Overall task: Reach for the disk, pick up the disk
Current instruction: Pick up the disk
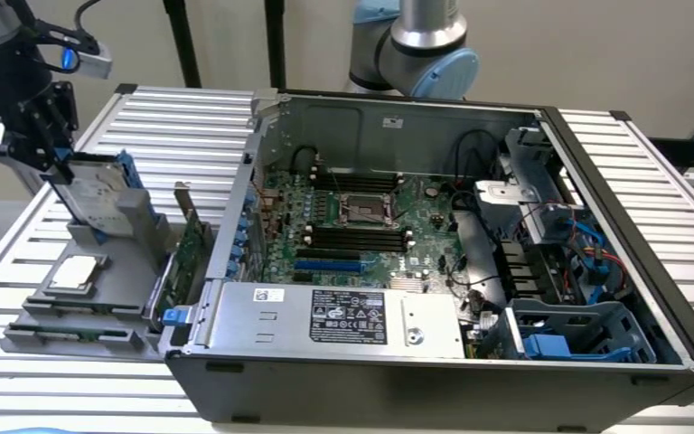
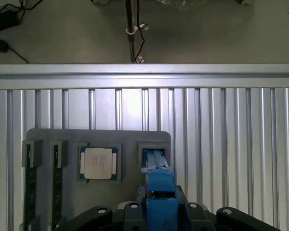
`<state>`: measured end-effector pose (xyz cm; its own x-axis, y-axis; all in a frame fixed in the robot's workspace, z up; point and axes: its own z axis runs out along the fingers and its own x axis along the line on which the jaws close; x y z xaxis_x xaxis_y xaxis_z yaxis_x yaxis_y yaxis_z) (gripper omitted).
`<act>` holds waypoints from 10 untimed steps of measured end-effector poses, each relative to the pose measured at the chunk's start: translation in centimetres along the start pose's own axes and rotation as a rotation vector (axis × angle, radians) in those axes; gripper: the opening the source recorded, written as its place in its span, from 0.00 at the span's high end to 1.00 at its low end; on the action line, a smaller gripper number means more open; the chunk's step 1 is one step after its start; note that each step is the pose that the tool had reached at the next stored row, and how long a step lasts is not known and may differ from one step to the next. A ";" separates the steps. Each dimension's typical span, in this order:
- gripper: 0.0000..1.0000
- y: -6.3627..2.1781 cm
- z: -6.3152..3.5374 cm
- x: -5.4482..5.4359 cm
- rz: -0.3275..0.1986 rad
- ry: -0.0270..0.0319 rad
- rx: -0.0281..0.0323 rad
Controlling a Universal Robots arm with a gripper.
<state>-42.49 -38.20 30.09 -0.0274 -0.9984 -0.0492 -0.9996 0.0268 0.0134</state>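
Disk [image 1: 91, 194] stands on edge at the upper left of the exterior view. Your end effector [image 1: 53, 170] is pinching its upper end, and in the wrist view the blue rail [image 2: 160, 190] sits clamped on both sides. The lower end meets the slot of the grey holder [image 1: 33, 334] (I can't tell whether it has cleared it). I'd draw straight along the slot, with no twist, so the rails don't bind. In the holder are a square chip [image 1: 72, 273] in front of it and a green card [image 1: 185, 253] just right of it, which you should stay off. Further right the open computer case [image 1: 444, 380] fills the ribbed metal desk [image 1: 178, 127]. Beyond the desk there is bare floor [image 2: 207, 33] with loose cables.
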 end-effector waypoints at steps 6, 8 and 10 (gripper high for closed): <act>0.67 0.03 -2.45 -0.1 0.000 -0.0001 0.0001; 0.67 0.04 -3.35 -0.2 0.000 0.0000 0.0000; 0.67 0.05 -4.29 -0.2 0.000 0.0000 -0.0001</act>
<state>-42.49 -38.20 34.39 -0.0274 -0.9984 -0.0492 -0.9996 0.0267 0.0135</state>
